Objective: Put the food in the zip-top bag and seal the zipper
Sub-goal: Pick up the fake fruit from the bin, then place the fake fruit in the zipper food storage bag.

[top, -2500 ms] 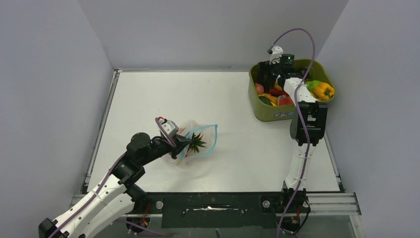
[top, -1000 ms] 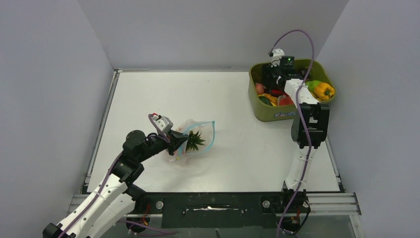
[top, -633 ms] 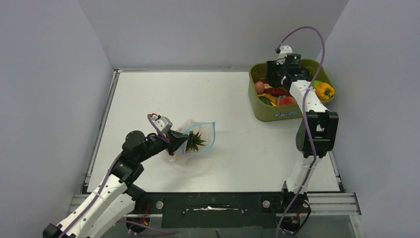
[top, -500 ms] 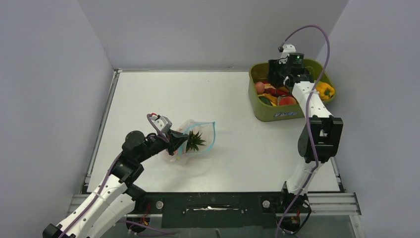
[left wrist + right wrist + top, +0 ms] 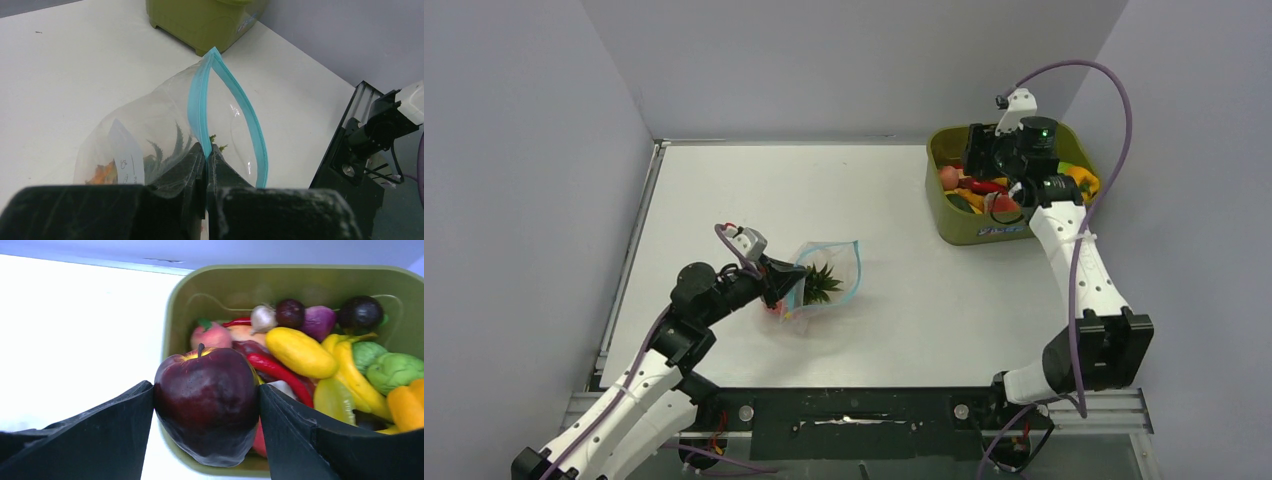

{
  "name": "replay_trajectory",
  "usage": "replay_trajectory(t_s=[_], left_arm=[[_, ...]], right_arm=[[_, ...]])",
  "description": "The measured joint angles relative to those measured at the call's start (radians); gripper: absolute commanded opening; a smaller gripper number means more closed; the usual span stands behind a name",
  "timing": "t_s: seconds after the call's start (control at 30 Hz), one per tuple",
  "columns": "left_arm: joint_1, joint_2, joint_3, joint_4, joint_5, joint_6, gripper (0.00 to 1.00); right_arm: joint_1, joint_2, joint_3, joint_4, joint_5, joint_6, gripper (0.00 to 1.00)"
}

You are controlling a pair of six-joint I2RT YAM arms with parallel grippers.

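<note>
Clamped between wide-set fingers of right gripper: dark maroon apple, held over olive tub. Rim of zip-top bag is pinched by fully closed left gripper. Bag is laid on table, zipper gaping, pineapple seen inside.

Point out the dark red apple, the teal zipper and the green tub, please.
dark red apple [image 5: 206,402], right wrist view, middle of its skin.
teal zipper [image 5: 196,100], left wrist view, left strip of the mouth.
green tub [image 5: 959,226], top view, near wall.

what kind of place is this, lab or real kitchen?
Probably a robot lab test cell: plain grey walls boxing in a white table, and an olive tub of plastic toy food.
</note>
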Motion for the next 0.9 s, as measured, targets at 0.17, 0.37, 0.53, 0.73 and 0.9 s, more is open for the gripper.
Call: replay_trajectory(t_s=[0.17, 0.37, 0.53, 0.73, 0.9], left_arm=[[0.000, 0.021, 0.000, 0.012, -0.012, -0.029, 0.00], [0.000, 0.041, 0.013, 0.014, -0.027, -0.049, 0.00], [0.000, 0.048, 0.025, 0.016, -0.034, -0.056, 0.00], [0.000, 0.065, 0.040, 0.014, -0.043, -0.056, 0.00], [0.000, 0.075, 0.047, 0.013, -0.045, -0.058, 0.00]], right_arm=[[0.065, -0.128, -0.111, 0.029, -0.050, 0.026, 0.52], [0.191, -0.217, -0.216, 0.066, -0.121, 0.056, 0.52], [0.285, -0.301, -0.309, 0.121, -0.201, 0.109, 0.52], [0.442, -0.386, -0.402, 0.245, -0.262, 0.198, 0.52], [0.593, -0.389, -0.452, 0.336, -0.266, 0.238, 0.52]])
